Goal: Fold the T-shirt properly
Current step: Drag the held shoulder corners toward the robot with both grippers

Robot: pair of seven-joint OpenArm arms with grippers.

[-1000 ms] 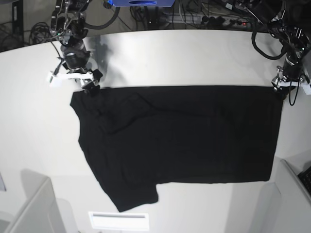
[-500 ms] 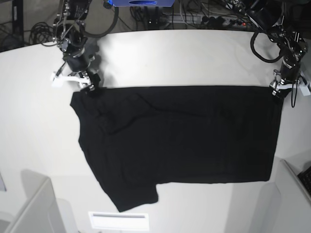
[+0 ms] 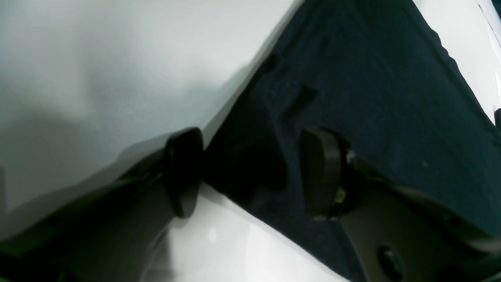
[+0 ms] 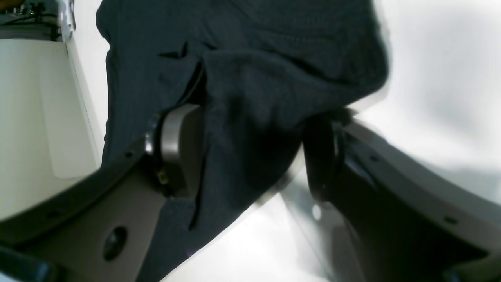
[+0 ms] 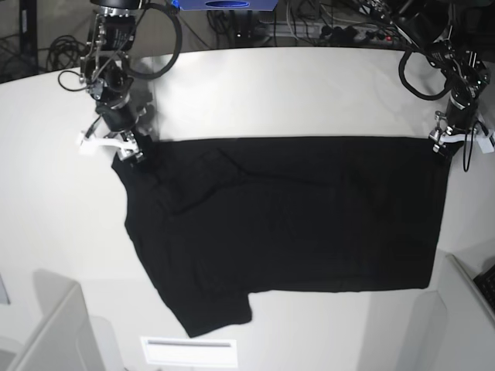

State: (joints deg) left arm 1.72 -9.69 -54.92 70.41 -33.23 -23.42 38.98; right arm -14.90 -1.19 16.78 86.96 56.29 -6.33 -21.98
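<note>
Lying spread across the white surface (image 5: 309,85), the black T-shirt (image 5: 286,216) is showing only its plain side, one sleeve pointing at the near edge. Cables (image 5: 340,23) are crowding the floor behind. The left hand (image 3: 250,172) is standing wide astride a shirt corner; the right hand (image 4: 254,152) is standing wide around bunched cloth, blurred at its edges.
</note>
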